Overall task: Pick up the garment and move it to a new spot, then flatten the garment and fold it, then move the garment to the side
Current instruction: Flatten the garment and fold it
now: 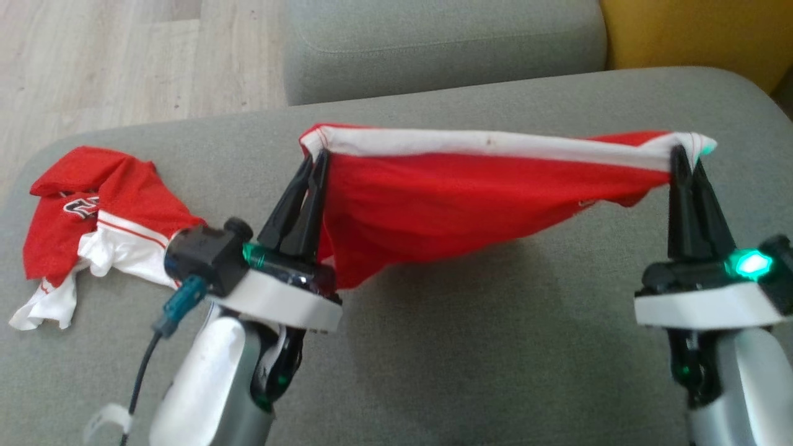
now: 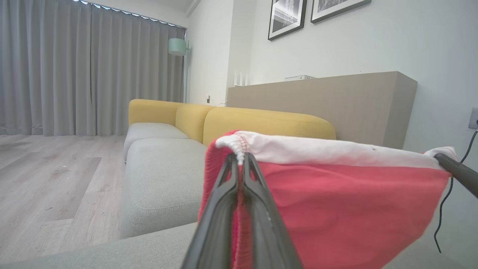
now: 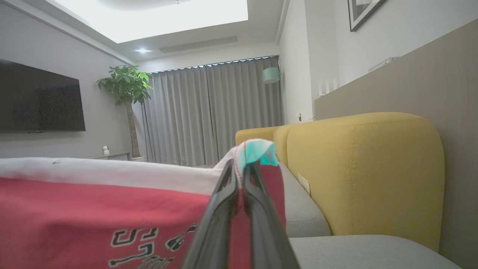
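Observation:
A red garment [image 1: 458, 198] with a white band along its top edge hangs stretched between my two grippers, above a grey cushion [image 1: 495, 347]. My left gripper [image 1: 315, 160] is shut on the band's left corner, and my right gripper [image 1: 686, 155] is shut on the right corner. The cloth sags below the band and its lower part rests near the cushion. In the left wrist view the garment [image 2: 351, 201] spreads rightward from my left gripper [image 2: 241, 157]. In the right wrist view the garment [image 3: 93, 209] shows printed lettering beside my right gripper [image 3: 241, 168].
Another red and white garment [image 1: 87, 217] lies crumpled at the cushion's left end. A second grey cushion [image 1: 433, 43] sits behind, with yellow backrests [image 1: 694, 31] at the far right. Wooden floor [image 1: 124, 56] lies to the left. A cable [image 1: 139, 378] hangs by my left arm.

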